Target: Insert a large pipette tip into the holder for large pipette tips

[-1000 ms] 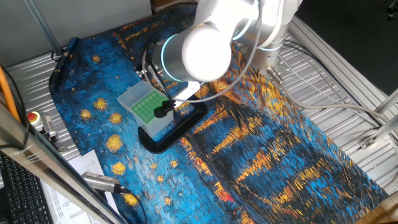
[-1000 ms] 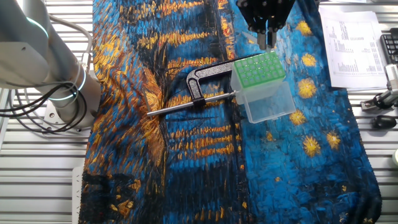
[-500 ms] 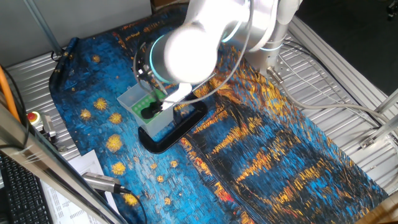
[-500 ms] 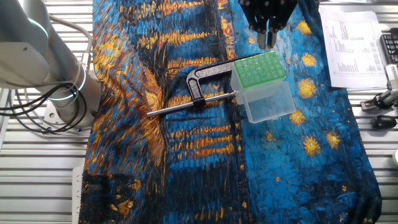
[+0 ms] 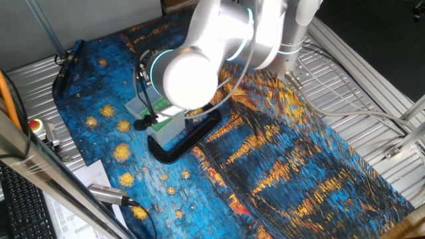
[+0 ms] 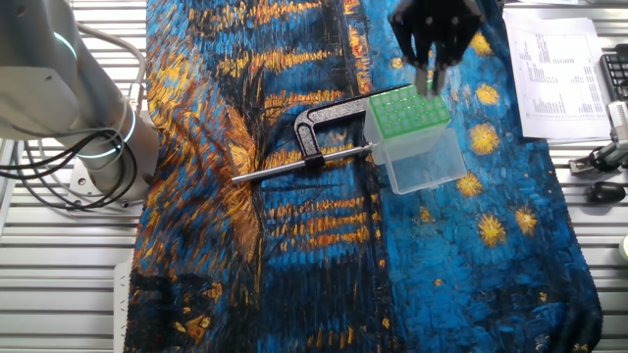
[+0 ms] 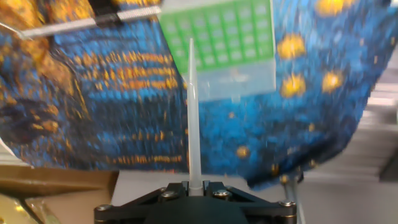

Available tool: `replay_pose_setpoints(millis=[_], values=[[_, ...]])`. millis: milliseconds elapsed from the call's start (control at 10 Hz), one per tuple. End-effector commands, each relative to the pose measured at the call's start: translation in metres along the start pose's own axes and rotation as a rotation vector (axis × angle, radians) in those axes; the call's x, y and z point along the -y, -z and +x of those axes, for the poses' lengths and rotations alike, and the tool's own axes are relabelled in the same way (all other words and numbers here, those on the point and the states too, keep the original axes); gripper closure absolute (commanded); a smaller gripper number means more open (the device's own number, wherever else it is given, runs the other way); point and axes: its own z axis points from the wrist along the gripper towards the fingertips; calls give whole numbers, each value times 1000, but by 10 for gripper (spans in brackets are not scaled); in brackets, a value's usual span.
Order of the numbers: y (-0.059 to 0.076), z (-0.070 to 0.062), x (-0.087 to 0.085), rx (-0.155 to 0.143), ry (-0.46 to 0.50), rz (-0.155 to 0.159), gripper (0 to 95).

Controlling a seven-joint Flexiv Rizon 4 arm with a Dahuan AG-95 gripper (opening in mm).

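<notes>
Draping the table [image 6: 59, 294], blue-and-gold painted cloth [image 6: 294, 235], printed papers [image 6: 559, 69] beside

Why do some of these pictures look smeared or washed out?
Hand view: the cloth and green-topped holder are smeared; the pipette tip stays fairly sharp. One fixed view: the white arm is overexposed and hides much of the holder. The other fixed view: the gripper looks slightly blurred.
</notes>
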Motion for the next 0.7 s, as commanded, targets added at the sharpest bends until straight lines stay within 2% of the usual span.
replay_pose_setpoints(millis=[100, 300, 500, 600, 700], values=[[-8, 3, 4, 29, -45, 12, 950], [-12, -3, 6, 28, -79, 12, 950], [-13, -6, 5, 11, -82, 5, 950], [-11, -14, 3, 20, -91, 0, 950], [-11, -14, 3, 22, -95, 0, 950]])
